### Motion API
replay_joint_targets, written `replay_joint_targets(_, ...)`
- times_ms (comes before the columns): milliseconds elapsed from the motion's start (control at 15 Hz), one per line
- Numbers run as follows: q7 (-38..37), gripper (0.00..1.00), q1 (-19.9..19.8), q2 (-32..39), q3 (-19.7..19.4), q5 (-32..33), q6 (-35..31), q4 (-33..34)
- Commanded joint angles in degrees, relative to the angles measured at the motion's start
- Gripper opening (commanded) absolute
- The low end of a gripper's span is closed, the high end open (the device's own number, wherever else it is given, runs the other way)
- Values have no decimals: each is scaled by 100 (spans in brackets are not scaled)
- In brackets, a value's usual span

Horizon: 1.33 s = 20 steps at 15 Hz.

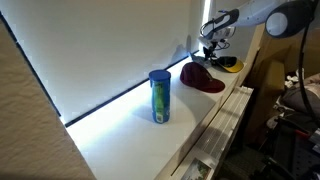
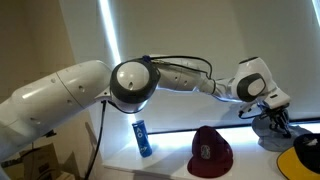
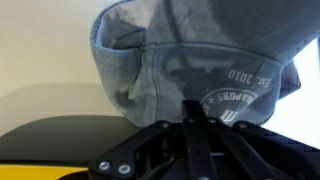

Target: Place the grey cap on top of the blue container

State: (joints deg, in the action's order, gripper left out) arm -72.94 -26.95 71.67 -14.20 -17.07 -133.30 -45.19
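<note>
In an exterior view, we see the blue container [image 1: 159, 97] standing upright on the white ledge [image 1: 120, 140] with nothing on its lid, so the placing is not done. The gripper [image 1: 212, 46] hangs at the far end of the ledge, beyond the dark red cap [image 1: 202, 77] and well apart from the container. We cannot pick out the grey cap here.

In an exterior view, the grey cap [image 2: 272, 130] sits directly under the gripper [image 2: 275, 118], between the dark red cap [image 2: 210, 150] and a yellow cap [image 2: 305, 155]. The container [image 2: 143, 138] stands well apart, past the red cap. We cannot tell whether the grey cap is clear of the ledge.

In the wrist view, the grey cap [image 3: 180, 55] fills the upper frame. The gripper [image 3: 190, 108] has its jaws drawn narrow at the cap's lower edge, apparently pinching the fabric. We judge the grasp as made. Lifting, carrying past the red cap and lowering onto the lid all remain.
</note>
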Motion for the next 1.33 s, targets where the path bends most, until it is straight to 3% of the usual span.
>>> replay_joint_targets(0, 953, 0, -249, -47, 518, -248, -9, 22)
replay_joint_targets(133, 1552, 0, -256, -96, 711, -288, 99, -29)
replay_joint_targets(200, 1855, 26, -309, -88, 845, -290, 228, 23)
replay_joint_targets(267, 2148, 28, -349, -87, 960, -277, 323, 39)
replay_joint_targets(333, 1563, 8, -208, -24, 675, -163, 84, 18)
replay_joint_targets(400, 1759, 16, -230, -29, 765, -163, 116, 22)
replay_joint_targets(467, 1861, 48, -241, -31, 810, -163, 128, 22)
replay_joint_targets(733, 1432, 76, -115, -75, 626, -112, -86, -97)
replay_joint_targets(933, 935, 96, -22, -126, 499, -176, -619, -300)
replay_joint_targets(1267, 379, 100, -36, -314, 169, -165, -1465, -511)
